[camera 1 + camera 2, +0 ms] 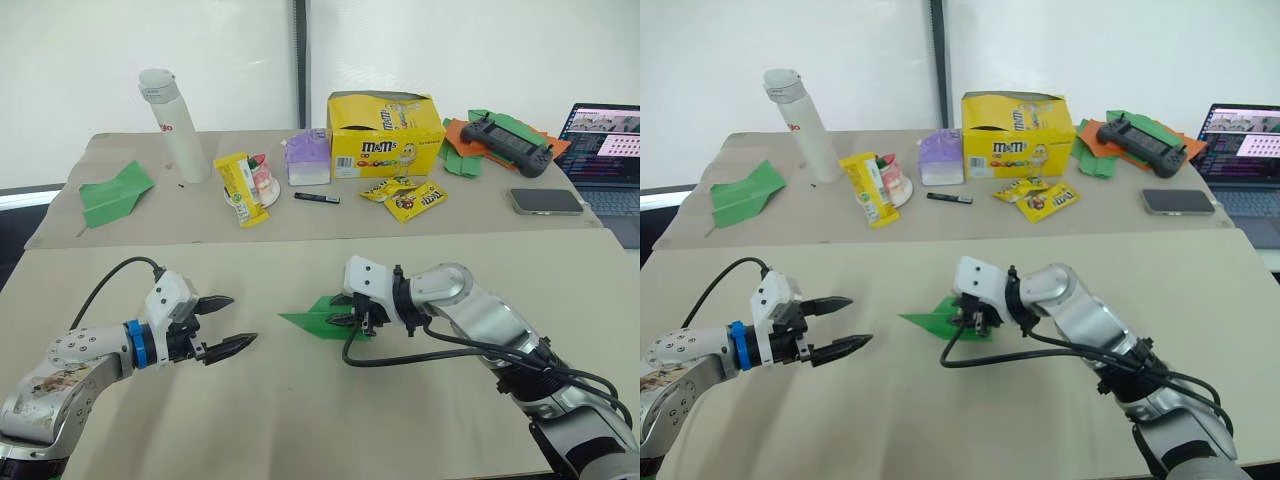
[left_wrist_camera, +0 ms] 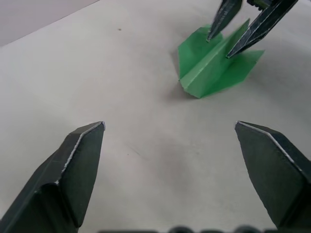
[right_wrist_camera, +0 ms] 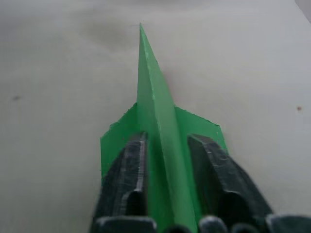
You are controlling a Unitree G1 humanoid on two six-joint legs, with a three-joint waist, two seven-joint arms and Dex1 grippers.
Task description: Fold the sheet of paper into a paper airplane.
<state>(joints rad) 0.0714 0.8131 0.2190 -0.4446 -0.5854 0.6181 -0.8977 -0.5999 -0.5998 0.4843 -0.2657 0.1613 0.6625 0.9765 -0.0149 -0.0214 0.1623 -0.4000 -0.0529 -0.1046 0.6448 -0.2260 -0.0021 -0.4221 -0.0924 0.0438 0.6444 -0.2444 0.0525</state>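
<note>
On the beige table (image 1: 300, 420), the paper airplane (image 1: 312, 320) is straddled by the right gripper's open fingers. Far back, a yellow box (image 1: 385, 135) is seen open, its inside hidden. The left gripper (image 1: 228, 322) is spread wide, holding nothing.

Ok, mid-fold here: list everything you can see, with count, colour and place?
paper airplane: 1, green, near table, right fingers straddling its raised keel
paper dart: 1, green, far table's left end
bottle: 1, white, right of the dart
M&M's box: 1, yellow, far centre
candy packets: 2, yellow, before the box
gamepad: 1, black, on green and orange papers
phone: 1, grey, far right
laptop: 1, right edge
left gripper: open, empty
right gripper: around the keel
</note>
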